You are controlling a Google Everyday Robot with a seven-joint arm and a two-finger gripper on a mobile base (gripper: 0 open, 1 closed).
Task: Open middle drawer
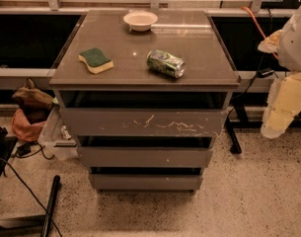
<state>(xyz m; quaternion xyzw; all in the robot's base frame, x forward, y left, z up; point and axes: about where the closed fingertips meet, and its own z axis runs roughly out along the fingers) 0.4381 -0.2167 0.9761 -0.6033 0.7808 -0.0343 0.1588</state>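
A grey-brown cabinet [140,58] stands in the middle of the view on a speckled floor [258,196], with three drawer fronts stacked below its flat top. The middle drawer [145,157] sits at about 6 o'clock from the centre of the frame. It is wide and shallow, with a plain handleless front marked only by a few tiny white specks. It lies under the taller top drawer [142,122], whose front is covered in white scratches, and above the slightly narrower lowest drawer [146,182]. A dark gap runs above each front, and the middle drawer looks pushed in. On the cabinet top, a small white bowl [140,20] rests at 12 o'clock near the back edge. A green-and-yellow sponge [95,60] lies at 9 o'clock, and a green drink can [165,63] lies on its side at about 4 o'clock from the top's centre. The gripper [281,110] hangs at 3 o'clock at the right edge of the frame. It is probably the pale cream piece below the white arm [295,38], well apart from the cabinet and touching nothing. It is spread fully open. At 9 o'clock on the floor, a reddish bag [25,125] sits beside a clear plastic bin [54,137].
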